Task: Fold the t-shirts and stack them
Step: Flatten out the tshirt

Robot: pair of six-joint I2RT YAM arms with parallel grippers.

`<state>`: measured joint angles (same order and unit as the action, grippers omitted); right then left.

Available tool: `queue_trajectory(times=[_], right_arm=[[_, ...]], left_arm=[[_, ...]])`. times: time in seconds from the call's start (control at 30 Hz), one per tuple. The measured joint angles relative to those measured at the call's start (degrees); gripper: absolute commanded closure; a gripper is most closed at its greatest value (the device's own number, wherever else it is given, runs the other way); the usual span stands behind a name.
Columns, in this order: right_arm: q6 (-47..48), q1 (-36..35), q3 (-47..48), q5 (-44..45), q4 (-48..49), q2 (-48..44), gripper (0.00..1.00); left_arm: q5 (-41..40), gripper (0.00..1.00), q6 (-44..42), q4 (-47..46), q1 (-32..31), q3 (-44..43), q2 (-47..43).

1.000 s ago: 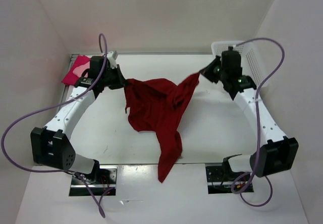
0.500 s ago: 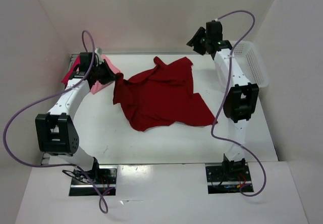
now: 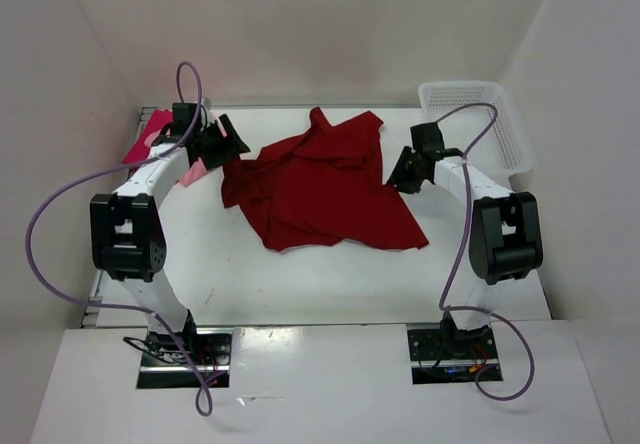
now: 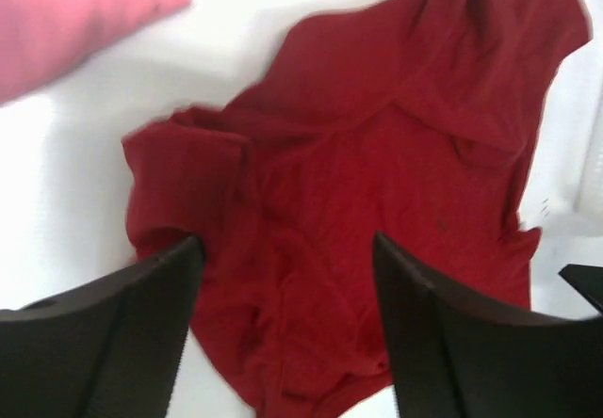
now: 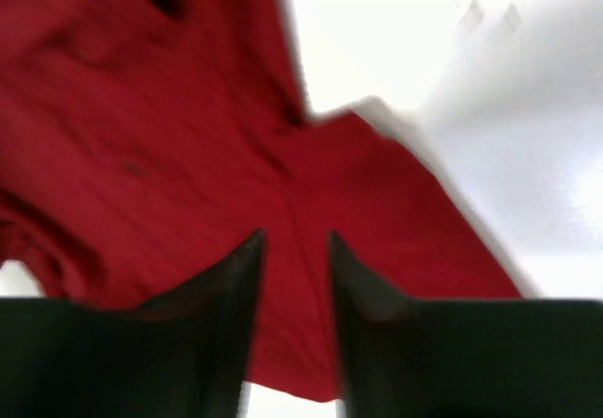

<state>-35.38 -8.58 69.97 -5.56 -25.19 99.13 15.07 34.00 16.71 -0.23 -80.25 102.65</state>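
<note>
Nearest me the surface [image 3: 300, 284] is bare white. Just past that lies the dark red t-shirt [image 3: 320, 194], spread out unfolded and rumpled in the middle, with one sleeve or corner pointing toward the far edge. The right end effector [image 3: 397, 180] sits low at the shirt's right edge. On its wrist view the two fingers stand a narrow gap apart with red cloth filling the picture behind them; the view is blurred, and I can't tell whether they touch the fabric. The left end effector [image 3: 225, 144] is at the shirt's far-left corner, fingers spread wide. From its own camera it looks down on the cloth with nothing caught between them. A strip of the light pink t-shirt [image 3: 194, 172] shows beside the left arm, and behind it the crimson-pink t-shirt [image 3: 138, 148] lies in the far-left corner. At the far right, apart from the shirts, stands the white mesh basket [image 3: 470, 86].
</note>
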Motion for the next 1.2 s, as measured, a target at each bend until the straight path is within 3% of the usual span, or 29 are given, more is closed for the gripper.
queue_trajectory(times=[0.03,0.2,0.33,0.47,0.73,0.8,0.87,1.0,1.1,1.2], right_arm=[[0.24,0.07,-1.57,0.28,-0.17,-0.15,0.54],[0.79,2.4,-7.82,0.35,-0.09,-1.95,0.53],[1.01,5.38,-9.77,1.64,-0.24,-3.45,0.44],[1.79,6.6,-11.32,2.62,-0.13,-4.15,0.37],[2.08,6.6,-12.7,2.71,0.26,-4.26,0.37],[2.08,6.6,-13.53,2.14,0.57,-4.52,0.41],[2.19,6.6,-14.03,1.46,0.79,-4.68,0.52],[2.14,6.6,-14.4,0.13,1.27,-5.11,0.75],[2.01,6.51,-14.53,-0.17,1.4,-5.99,0.75],[2.05,6.51,-14.53,-0.74,1.46,-7.63,0.74]], left_arm=[[-0.46,0.18,-0.31,0.0,0.0,1.46,-1.2],[-3.74,0.39,-0.39,0.96,0.0,16.57,-17.62],[-4.35,0.37,0.68,1.18,-1.25,24.33,-27.3],[-3.8,0.28,2.4,-0.02,-4.02,29.86,-24.0],[-3.58,0.3,3.87,0.24,-9.88,28.65,-14.32],[-4.81,0.26,4.44,-0.7,-10.16,28.55,-14.58],[-7.32,0.25,7.17,-2.67,-9.9,29.92,-16.37],[-7.98,0.36,15.32,-7.82,-4.11,37.92,-24.39],[-9.46,0.49,21.59,-9.77,1.49,40.06,-25.09],[-10.51,0.52,26.8,-11.93,3.04,41.29,-25.0]])
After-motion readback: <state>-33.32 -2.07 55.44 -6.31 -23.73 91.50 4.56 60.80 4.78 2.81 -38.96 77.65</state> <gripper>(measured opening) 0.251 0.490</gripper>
